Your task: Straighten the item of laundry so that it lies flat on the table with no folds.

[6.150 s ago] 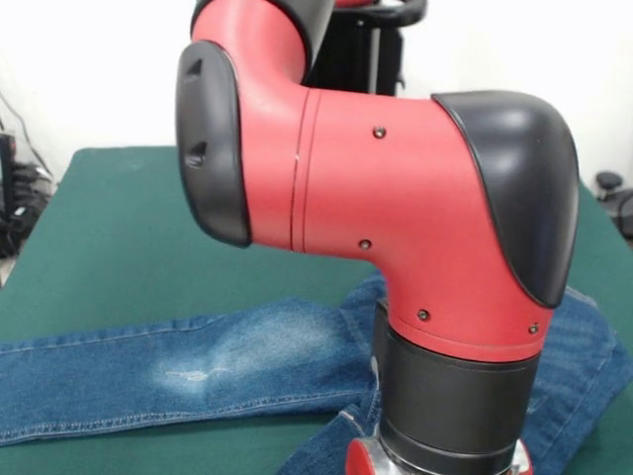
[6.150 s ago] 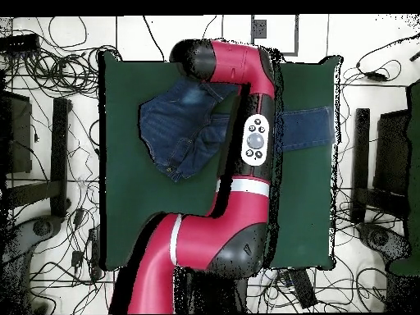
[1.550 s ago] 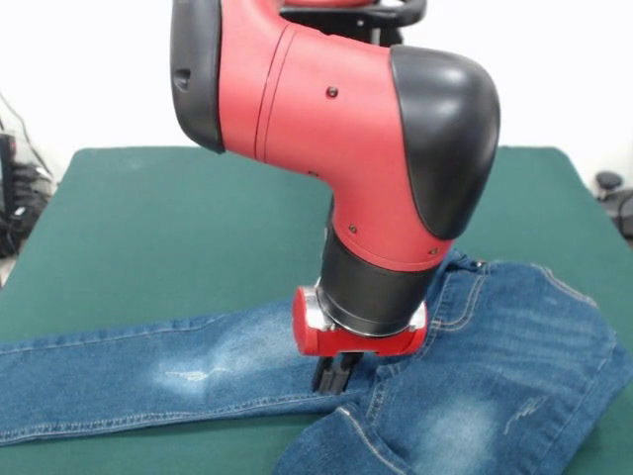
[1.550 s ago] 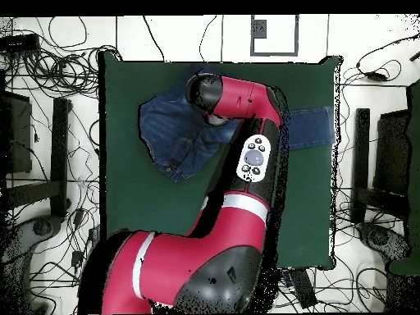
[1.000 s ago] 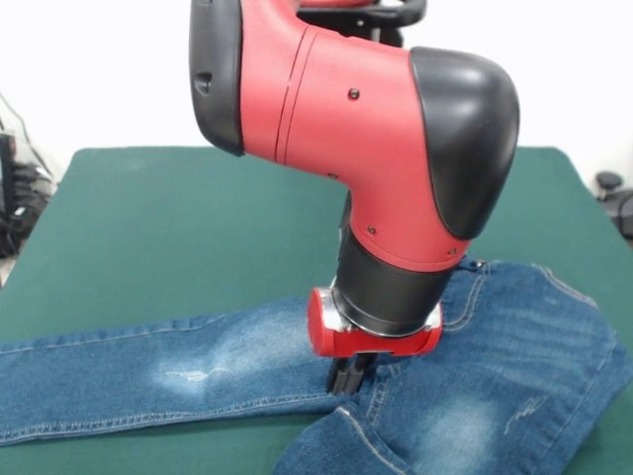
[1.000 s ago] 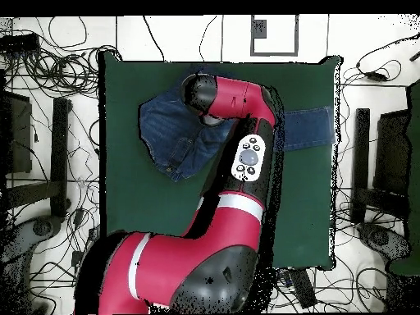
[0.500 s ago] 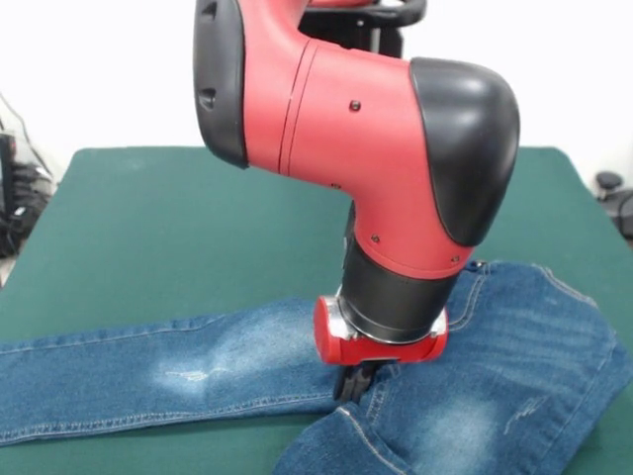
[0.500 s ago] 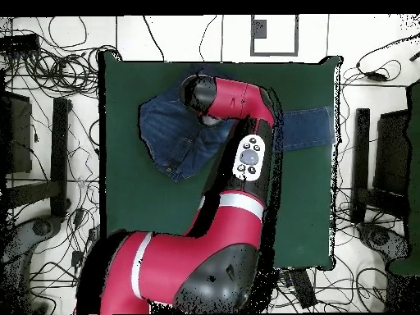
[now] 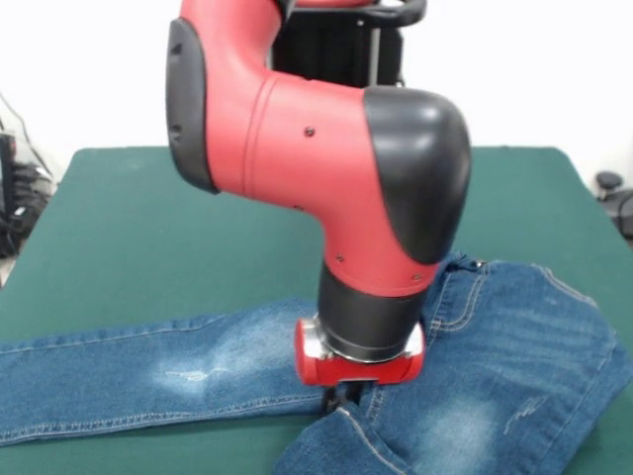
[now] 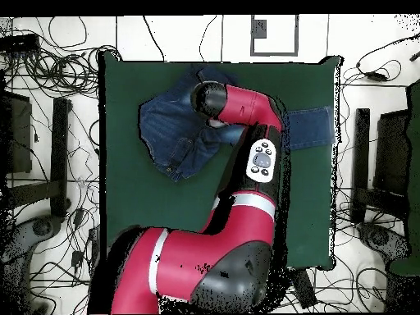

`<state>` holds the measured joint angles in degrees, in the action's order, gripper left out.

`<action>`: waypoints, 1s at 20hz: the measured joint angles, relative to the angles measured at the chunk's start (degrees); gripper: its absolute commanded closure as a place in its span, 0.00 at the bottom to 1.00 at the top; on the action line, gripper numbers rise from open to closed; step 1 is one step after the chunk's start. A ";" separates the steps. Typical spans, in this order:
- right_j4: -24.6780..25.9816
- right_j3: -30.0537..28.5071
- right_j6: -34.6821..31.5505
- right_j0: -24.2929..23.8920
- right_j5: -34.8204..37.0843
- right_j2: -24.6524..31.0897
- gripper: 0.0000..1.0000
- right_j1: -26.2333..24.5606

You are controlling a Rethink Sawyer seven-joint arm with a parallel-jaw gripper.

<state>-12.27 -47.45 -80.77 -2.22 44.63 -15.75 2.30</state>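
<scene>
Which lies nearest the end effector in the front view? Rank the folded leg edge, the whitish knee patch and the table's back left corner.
1. Folded leg edge, just below the end effector.
2. Whitish knee patch, to the picture's left.
3. Table's back left corner, far up and left.

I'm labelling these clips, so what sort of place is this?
Probably a robotics lab: a red arm works over jeans on a green-topped table, with cables strewn across the floor.
</scene>
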 measured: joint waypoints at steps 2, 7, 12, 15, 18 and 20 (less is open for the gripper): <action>-0.02 -0.73 0.00 -0.70 -1.14 0.60 1.00 0.00; -0.02 -1.59 0.00 -1.27 -1.94 1.63 1.00 0.56; -0.01 -1.61 0.00 -1.26 -1.94 1.63 1.00 0.58; 0.01 -1.62 0.00 -1.16 -1.93 1.62 1.00 0.61; 0.00 -1.61 0.00 -0.95 -1.72 1.62 1.00 0.64; 0.01 -1.38 0.00 -0.71 -0.99 1.62 1.00 0.58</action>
<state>-12.26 -48.82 -80.77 -2.94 43.65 -14.13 2.88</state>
